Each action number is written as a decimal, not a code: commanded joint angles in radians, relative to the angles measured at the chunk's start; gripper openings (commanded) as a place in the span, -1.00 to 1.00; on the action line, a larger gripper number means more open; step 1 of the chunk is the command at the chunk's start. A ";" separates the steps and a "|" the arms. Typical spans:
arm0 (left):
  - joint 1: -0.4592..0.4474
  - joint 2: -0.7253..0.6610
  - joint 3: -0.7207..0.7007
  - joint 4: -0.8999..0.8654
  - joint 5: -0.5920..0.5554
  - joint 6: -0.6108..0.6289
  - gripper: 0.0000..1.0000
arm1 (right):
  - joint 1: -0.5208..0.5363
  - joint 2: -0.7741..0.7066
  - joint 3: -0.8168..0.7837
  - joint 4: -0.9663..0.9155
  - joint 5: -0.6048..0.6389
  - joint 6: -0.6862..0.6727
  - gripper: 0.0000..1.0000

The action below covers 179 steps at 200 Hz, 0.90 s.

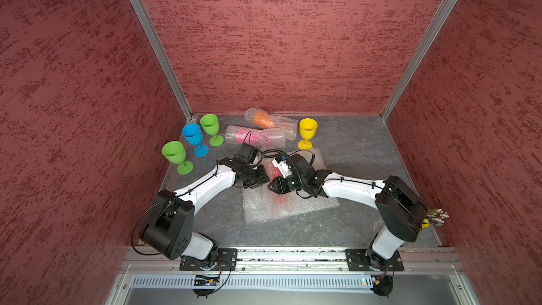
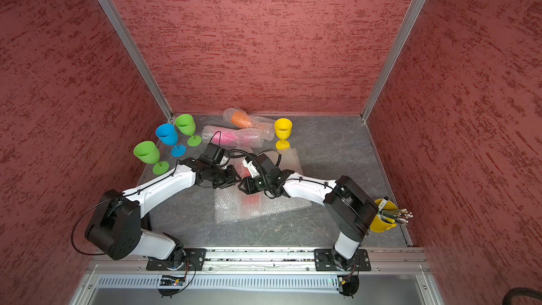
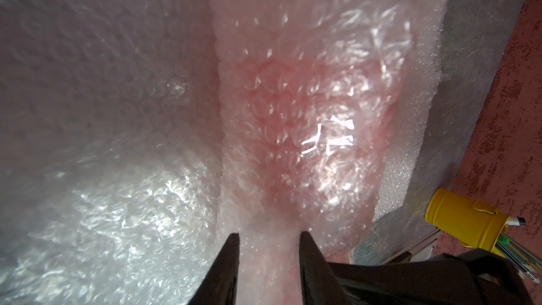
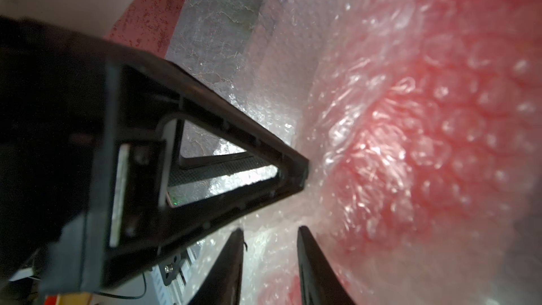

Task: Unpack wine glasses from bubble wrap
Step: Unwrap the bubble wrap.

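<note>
Two grippers meet tip to tip over a bubble wrap roll (image 1: 281, 203) at the middle of the tabletop (image 1: 352, 156), the red goblet (image 3: 293, 118) a blur of colour inside it. The left gripper (image 3: 269, 234) stands narrow, and the roll's thin end necks down between its fingers, apparently the stem end, where a pinch holds wrap without squeezing the cup. The right gripper (image 4: 269, 228), just beside it, shows a small gap with wrap in it; whether it grips or merely straddles the plastic cannot be told. Working from opposite sides suggests one arm anchors the roll while the other peels.

Directly under both grippers lie flat bubble wrap sheets (image 1: 255, 209), likely left where they fell open, so the roll rests on them.

Beyond the left gripper, on its outer side, two green goblets (image 1: 174, 154) (image 1: 209, 124) and a blue goblet (image 1: 192, 134) stand upright together, seemingly parked clear of the work. Beyond the right gripper stands a yellow goblet (image 1: 308, 129), also upright. Between those groups, farther out than both grippers, an orange-filled roll (image 1: 262, 119) leans on a pink-filled roll (image 1: 249, 137), both still sealed: four goblets freed, three to go. A yellow can of pens (image 2: 381, 221) sits behind the right arm, well apart.
</note>
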State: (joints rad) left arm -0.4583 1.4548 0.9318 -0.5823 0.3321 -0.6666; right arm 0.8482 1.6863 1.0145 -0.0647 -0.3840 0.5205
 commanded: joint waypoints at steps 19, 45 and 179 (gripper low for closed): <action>0.008 -0.007 0.004 -0.002 -0.018 0.016 -0.30 | -0.030 -0.095 0.005 -0.083 0.159 -0.045 -0.27; 0.010 -0.011 0.000 -0.009 -0.024 0.016 -0.30 | -0.042 -0.085 -0.009 -0.067 0.181 -0.034 -0.12; -0.023 -0.015 0.022 -0.041 -0.055 0.037 -0.31 | -0.029 0.002 0.016 0.004 0.120 -0.012 -0.99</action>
State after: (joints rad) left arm -0.4728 1.4544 0.9318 -0.5941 0.3027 -0.6552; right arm 0.8101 1.7046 1.0164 -0.0967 -0.2546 0.4961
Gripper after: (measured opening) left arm 0.341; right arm 0.051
